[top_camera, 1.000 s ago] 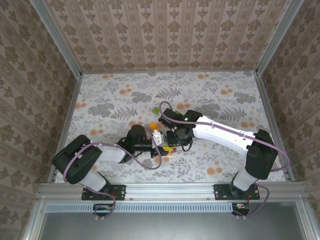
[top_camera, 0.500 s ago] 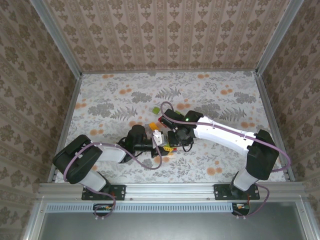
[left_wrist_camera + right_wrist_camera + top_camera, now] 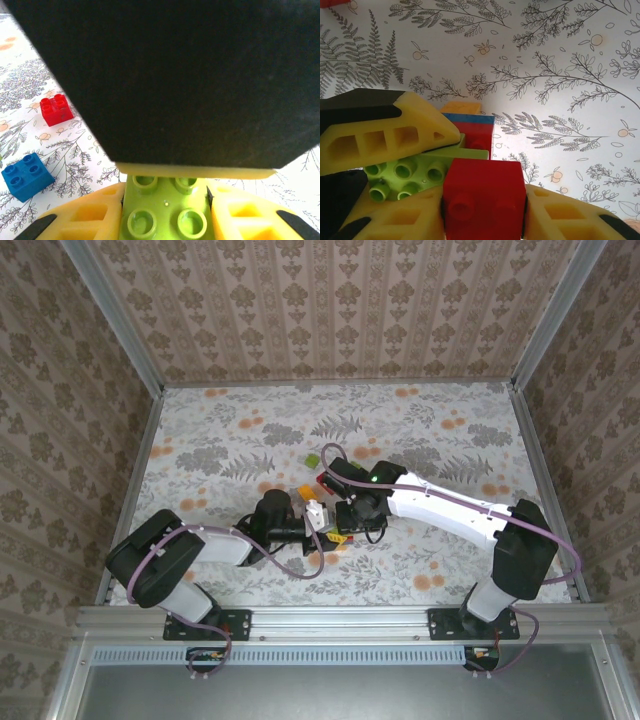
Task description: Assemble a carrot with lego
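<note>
Both arms meet just below the centre of the top view, over the floral counter (image 3: 450, 430). The bricks being joined sit between them.

- The left end effector (image 3: 165, 200) is pressed together on the green brick (image 3: 160, 222). The studs face its camera and a yellow pad lies against each side.
- The right end effector (image 3: 482, 212) has the red brick (image 3: 482, 192) between its fingers (image 3: 395, 217). A thin dark seam shows on each side of the brick, so I cannot tell whether it is clamped or slack.

Key relation, right wrist view: the red brick is at lower centre, touching the green brick and directly right of its exposed studs. The green brick's long axis looks to run left-right across that frame, with the red brick over its right end. Judgement: the red brick is seated on the green one or nearly so; how fully cannot be seen.

Behind them, at upper centre, is a small stack (image 3: 470, 125) with orange, blue and red layers. Its contact with the green brick is unclear.

The right arm is nearer the red brick and the left arm acts as holder. The next move turns on that joint, and any sideways pull would likely pry it.

A spare red brick (image 3: 56, 109) and a spare blue brick (image 3: 26, 176) lie at the left of the left wrist frame, well apart.
</note>
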You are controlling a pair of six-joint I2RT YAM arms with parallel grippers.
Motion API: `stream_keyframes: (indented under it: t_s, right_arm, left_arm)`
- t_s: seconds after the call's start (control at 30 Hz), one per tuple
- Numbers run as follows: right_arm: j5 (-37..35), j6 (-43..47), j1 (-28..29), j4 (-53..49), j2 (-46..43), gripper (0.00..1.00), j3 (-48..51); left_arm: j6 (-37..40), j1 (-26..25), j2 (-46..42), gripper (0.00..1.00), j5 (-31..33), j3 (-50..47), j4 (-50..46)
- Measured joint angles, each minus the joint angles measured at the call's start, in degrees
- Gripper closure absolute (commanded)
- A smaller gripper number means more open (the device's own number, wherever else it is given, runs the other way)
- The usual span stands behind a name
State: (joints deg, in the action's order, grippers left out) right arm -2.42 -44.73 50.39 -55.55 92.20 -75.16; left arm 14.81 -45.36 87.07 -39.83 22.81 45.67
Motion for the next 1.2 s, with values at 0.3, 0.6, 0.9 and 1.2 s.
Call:
stream_keyframes:
  t_s: [0.3,0.6,0.9,1.2]
  right_arm:
    - [-0.1,1.7,-0.3,-1.0,0.0,0.31,-0.2]
    - [-0.6,2.6,-0.7,-2.5,-2.6,0.27,-0.7]
    - [-1.6,2.8,-0.7,-3.1,-8.0,0.27,-1.3]
    - [-1.7,2.5,-0.7,-3.0,-11.7,0.29,5.5]
  left_arm:
    - [0.3,0.0,0.2,0.72,0.0,0.2,0.0]
    - [1.2,-0.1,0.3,0.52,0.5,0.2,-0.5]
    - [1.8,0.0,1.2,0.29,2.3,0.0,-4.3]
    - [1.0,0.2,-1.5,0.0,2.5,-2.0,-4.5]
